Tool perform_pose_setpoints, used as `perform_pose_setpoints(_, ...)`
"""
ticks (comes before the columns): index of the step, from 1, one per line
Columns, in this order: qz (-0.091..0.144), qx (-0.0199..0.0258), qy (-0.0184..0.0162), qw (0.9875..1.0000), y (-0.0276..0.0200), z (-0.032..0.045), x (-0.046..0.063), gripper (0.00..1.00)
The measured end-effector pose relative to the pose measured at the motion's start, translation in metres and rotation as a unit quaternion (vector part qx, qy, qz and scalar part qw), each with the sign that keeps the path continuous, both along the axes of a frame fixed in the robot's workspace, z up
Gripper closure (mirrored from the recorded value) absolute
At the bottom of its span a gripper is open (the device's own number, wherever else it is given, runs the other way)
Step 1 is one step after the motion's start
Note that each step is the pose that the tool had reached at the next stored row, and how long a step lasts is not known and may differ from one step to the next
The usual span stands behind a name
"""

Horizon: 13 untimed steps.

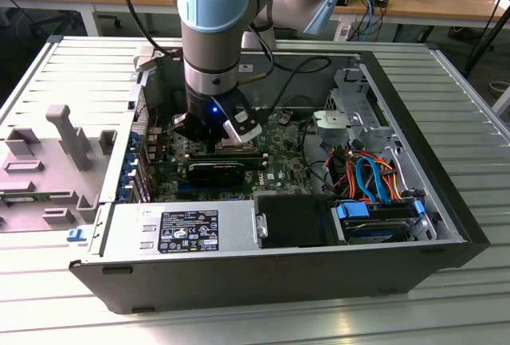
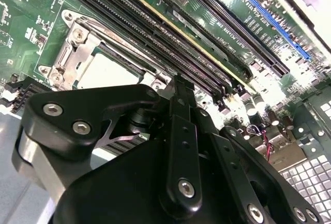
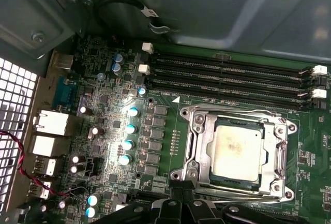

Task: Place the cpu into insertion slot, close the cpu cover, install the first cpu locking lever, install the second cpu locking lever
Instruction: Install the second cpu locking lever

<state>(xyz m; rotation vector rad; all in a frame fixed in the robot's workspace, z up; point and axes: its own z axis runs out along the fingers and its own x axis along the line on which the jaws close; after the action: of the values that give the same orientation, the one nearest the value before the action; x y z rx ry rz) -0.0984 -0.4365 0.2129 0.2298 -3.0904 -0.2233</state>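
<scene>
Exterior view: found the arm reaching down into the open computer case (image 1: 446, 225), which lay on its side on the slatted metal counter (image 1: 446, 66). Saw the hand (image 1: 211, 134) low over the green motherboard (image 1: 279, 162), at about ten o'clock from the case's middle. Noted a silver power supply (image 1: 183, 229) at six o'clock from the hand, blue and orange cables (image 1: 370, 178) at three o'clock, and a grey fixture (image 1: 64, 134) on the counter out at nine o'clock.

In the first wrist view, made out the cpu (image 3: 236, 154) lying flat inside the insertion slot (image 3: 182, 174), dull silver top showing through the window of the cpu cover (image 3: 204, 146). Found the cover down flat around the chip. Saw a thin wire locking lever (image 3: 232, 112) running along the cover's edge nearest the long black memory slots (image 3: 232, 74); could not tell whether latched. Found the hand (image 3: 181, 203) just beside the slot's rim, not touching the chip.

Found the hand shut together.
</scene>
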Motion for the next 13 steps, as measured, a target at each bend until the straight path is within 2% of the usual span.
perform_pose_setpoints(3,0.000,0.0130,0.0000,0.9999,-0.0062,-0.0003,-0.0002,0.89)
perform_pose_setpoints(9,0.000,0.0146,0.0000,0.9999,-0.0074,-0.0025,-0.0002,0.89)
perform_pose_setpoints(12,0.000,0.0168,0.0000,0.9999,-0.0074,-0.0038,-0.0002,0.89)
perform_pose_setpoints(13,0.000,0.0191,0.0000,0.9998,-0.0075,-0.0043,-0.0002,0.89)
